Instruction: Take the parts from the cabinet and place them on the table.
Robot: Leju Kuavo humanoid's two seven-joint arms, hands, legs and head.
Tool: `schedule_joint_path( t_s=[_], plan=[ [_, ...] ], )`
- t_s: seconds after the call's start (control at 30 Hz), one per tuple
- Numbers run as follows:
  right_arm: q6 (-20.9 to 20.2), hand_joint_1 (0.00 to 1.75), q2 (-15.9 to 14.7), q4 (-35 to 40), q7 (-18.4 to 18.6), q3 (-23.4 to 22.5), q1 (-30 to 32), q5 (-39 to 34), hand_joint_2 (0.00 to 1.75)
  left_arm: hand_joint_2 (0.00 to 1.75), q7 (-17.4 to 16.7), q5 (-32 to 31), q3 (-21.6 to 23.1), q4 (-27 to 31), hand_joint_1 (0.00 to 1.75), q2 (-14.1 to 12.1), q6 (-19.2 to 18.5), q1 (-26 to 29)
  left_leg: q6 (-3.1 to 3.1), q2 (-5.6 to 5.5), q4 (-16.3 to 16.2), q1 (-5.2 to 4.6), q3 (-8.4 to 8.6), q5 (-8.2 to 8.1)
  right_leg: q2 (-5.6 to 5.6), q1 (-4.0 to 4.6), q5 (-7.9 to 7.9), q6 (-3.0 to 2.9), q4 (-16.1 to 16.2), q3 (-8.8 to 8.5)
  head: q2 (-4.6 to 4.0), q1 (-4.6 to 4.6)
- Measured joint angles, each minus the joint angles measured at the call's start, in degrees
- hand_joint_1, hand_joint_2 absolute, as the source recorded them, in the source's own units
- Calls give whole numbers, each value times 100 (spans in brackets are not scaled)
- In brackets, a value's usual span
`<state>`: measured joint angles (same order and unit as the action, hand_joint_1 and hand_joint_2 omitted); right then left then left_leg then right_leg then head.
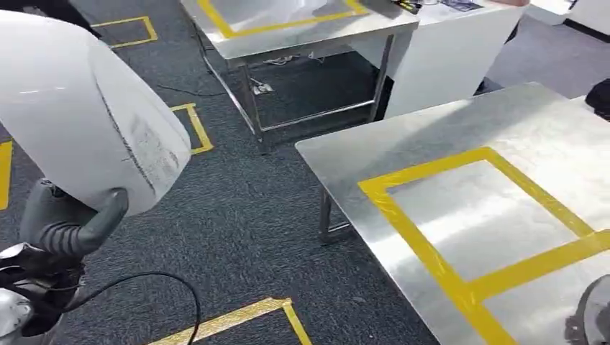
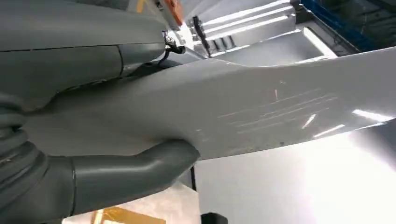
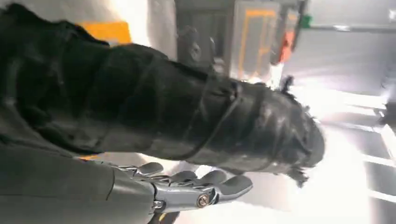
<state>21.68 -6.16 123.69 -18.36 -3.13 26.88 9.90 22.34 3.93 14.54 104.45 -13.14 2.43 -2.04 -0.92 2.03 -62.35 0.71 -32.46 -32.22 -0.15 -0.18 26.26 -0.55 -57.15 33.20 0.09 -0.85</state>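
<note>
A large white curved part (image 1: 79, 108) fills the left of the head view, off to the left of the table and above the carpet. My left hand (image 1: 68, 226) grips its lower edge, thumb pressed on its face. In the left wrist view the thumb (image 2: 135, 170) clamps the white part (image 2: 261, 112). My right hand (image 3: 187, 189) is empty, its thumb wrapped in glossy black, its fingers lying under it. A dark shape (image 1: 591, 316) at the head view's lower right corner sits over the tabletop. The steel table (image 1: 403, 144) carries yellow tape rectangles (image 1: 431, 251).
A second steel table (image 1: 316, 36) with yellow tape stands farther back, a white cabinet side (image 1: 446, 65) beside it. Dark carpet (image 1: 252, 215) with yellow floor markings lies between the tables. A black cable (image 1: 165, 280) loops near my left wrist.
</note>
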Motion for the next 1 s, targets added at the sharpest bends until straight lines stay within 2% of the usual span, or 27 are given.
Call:
schedule_joint_path(
  t_s=[0.03, 0.07, 0.1, 0.13, 0.17, 0.2, 0.23, 0.27, 0.3, 0.33, 0.4, 0.43, 0.47, 0.5, 0.53, 0.57, 0.6, 0.63, 0.67, 0.7, 0.73, 0.77, 0.8, 0.83, 0.93, 0.97, 1.0],
  plan=[
    [0, 0, 0, 0, -9, -2, 1, -2, 0, 175, -7, 18, -18, -15, 175, -4, 0, 9, -6, -98, -444, 0, -202, -209, 63, 1, 6, -12, 0, -3, 0, -24],
    [0, 0, 0, 0, -18, -2, 15, -7, 0, 175, -7, 24, -26, -41, 175, -4, 0, 15, -15, -141, -949, -1, -453, -414, 140, 11, 9, -17, -3, -2, 0, -13],
    [0, 0, 0, 0, -16, -2, 23, -24, 0, 175, -7, 24, -26, -59, 175, -4, 0, 14, -14, -152, -1237, -2, -605, -487, 212, 19, 10, -20, -6, -1, 0, -18],
    [4, 0, 0, 0, -18, -9, 29, -44, 0, 175, -7, 24, -26, -77, 175, -4, 0, 14, -7, -156, -1283, -4, -646, -425, 291, 24, 10, -20, -18, -4, 0, -13],
    [9, 0, 0, 0, -18, -22, 36, -52, 0, 175, -7, 26, -26, -94, 175, -4, 0, 7, 8, -164, -1091, -5, -575, -224, 377, 27, 12, -20, -36, -5, 0, -18],
    [18, 0, 0, 0, -20, -33, 44, -63, 0, 175, -7, 28, -26, -105, 175, -4, 0, -4, 31, -191, -672, -5, -399, 59, 466, 26, 15, -19, -54, -5, 0, -15],
    [20, 0, 2, 2, -24, -37, 50, -68, 0, 175, -7, 33, -26, -114, 175, -4, 0, -18, 60, -297, -97, -4, -151, 366, 555, 22, 24, -11, -74, -9, 0, -18],
    [26, 0, 2, 7, -31, -48, 55, -70, 0, 175, -7, 35, -26, -120, 175, -4, -2, -35, 93, -552, 298, 5, 12, 467, 616, 4, 29, 0, -86, 7, 0, -13],
    [28, 0, 2, 15, -35, -68, 52, -74, 0, 175, -7, 50, -26, -133, 175, -4, -4, -39, 109, -636, 404, 23, 61, 401, 684, 35, 42, 34, -125, 46, 0, -7],
    [35, 0, 2, 24, -46, -87, 67, -83, 0, 175, -9, 55, -29, -138, 175, -7, -4, -62, 107, -581, 422, 0, 73, 388, 741, 4, 23, 71, -125, 90, 0, -20],
    [44, 0, 2, 37, -50, -118, 116, -101, 0, 175, -15, 70, -26, -164, 175, -2, -15, -106, 147, -479, 435, -32, 69, 393, 868, -39, -17, 157, -84, 119, 0, -13],
    [46, 0, 2, 50, -50, -129, 127, -101, 0, 175, -15, 72, -24, -164, 175, 7, -20, -124, 194, -403, 511, 11, 95, 429, 912, -18, -11, 196, -86, 206, 0, -7],
    [46, 0, 2, 63, -55, -135, 146, -98, 0, 175, -17, 74, -24, -170, 175, 11, -26, -148, 220, -307, 551, 18, 120, 452, 556, 2, 65, 197, -202, 225, 0, -7],
    [50, 0, 2, 81, -59, -140, 129, -96, 0, 175, -17, 77, -24, -175, 175, 11, -31, -155, 264, -253, 570, 14, 123, 450, 262, 14, 236, 216, -444, 337, 0, 35],
    [50, 0, 2, 83, -61, -151, 108, -94, 0, 175, -20, 79, -24, -181, 175, 11, -37, -159, 270, -170, 568, 10, 121, 450, 138, 3, 460, 239, -869, 545, 0, 35],
    [50, 0, 2, 81, -59, -155, 118, -98, 0, 175, -22, 83, -22, -194, 175, 11, -53, -159, 274, -95, 567, 7, 121, 447, 82, -13, 656, 256, -1340, 775, 0, 39],
    [50, 0, 2, 83, -59, -168, 124, -105, 0, 175, -26, 83, -22, -208, 175, 11, -63, -160, 275, -10, 565, 7, 120, 438, 69, -32, 778, 282, -1720, 969, 0, 35],
    [50, 0, 2, 83, -57, -175, 123, -114, 0, 175, -39, 83, -22, -225, 175, 11, -70, -162, 269, 72, 564, 7, 124, 431, 60, -51, 756, 302, -1854, 1046, 0, 41],
    [50, 0, 2, 83, -57, -177, 123, -118, 0, 175, -48, 83, -20, -240, 175, 11, -87, -168, 258, 146, 563, 8, 132, 419, 44, -64, 608, 319, -1712, 982, 0, 37],
    [50, 0, 2, 83, -57, -183, 124, -118, 0, 175, -50, 83, -13, -256, 175, 11, -90, -181, 238, 217, 563, 11, 148, 405, 5, -73, 386, 327, -1334, 788, 0, 37],
    [50, 0, 2, 92, -57, -192, 125, -120, 0, 175, -52, 83, -11, -271, 175, 11, -90, -198, 211, 282, 562, 16, 176, 385, -87, -77, 129, 328, -761, 480, 0, 37],
    [50, 0, 2, 105, -59, -210, 123, -120, 0, 175, -52, 83, -11, -275, 175, 11, -87, -212, 179, 341, 560, 13, 212, 358, -293, -72, -47, 326, -222, 178, 0, 39],
    [50, 0, 2, 111, -57, -218, 104, -120, 0, 175, -52, 83, -9, -275, 175, 11, -87, -221, 135, 394, 548, -36, 221, 330, -427, 7, 58, 290, -90, 70, 0, 44],
    [50, 0, 2, 118, -59, -223, 117, -120, 0, 175, -55, 85, -5, -282, 175, 4, -87, -247, 108, 431, 537, -43, 227, 324, -326, -10, 28, 208, -83, 81, 0, 19],
    [50, 0, 2, 129, -57, -234, 137, -125, 0, 175, -55, 85, 17, -291, 175, 9, -87, -290, 26, 626, 551, -24, 287, 283, -126, 0, 33, 102, -90, 103, 0, 35],
    [50, 0, 4, 149, -59, -234, 154, -125, 0, 175, -55, 85, 22, -291, 175, 7, -87, -317, -27, 426, 495, 11, 282, 213, -77, -38, 13, 63, -63, 76, 0, 31],
    [50, 0, 4, 171, -61, -234, 138, -122, 0, 175, -55, 85, 35, -295, 175, 7, -90, -317, -31, 98, 250, 23, 199, 55, -13, -41, 17, 40, -64, 69, 0, 9]
  ],
)
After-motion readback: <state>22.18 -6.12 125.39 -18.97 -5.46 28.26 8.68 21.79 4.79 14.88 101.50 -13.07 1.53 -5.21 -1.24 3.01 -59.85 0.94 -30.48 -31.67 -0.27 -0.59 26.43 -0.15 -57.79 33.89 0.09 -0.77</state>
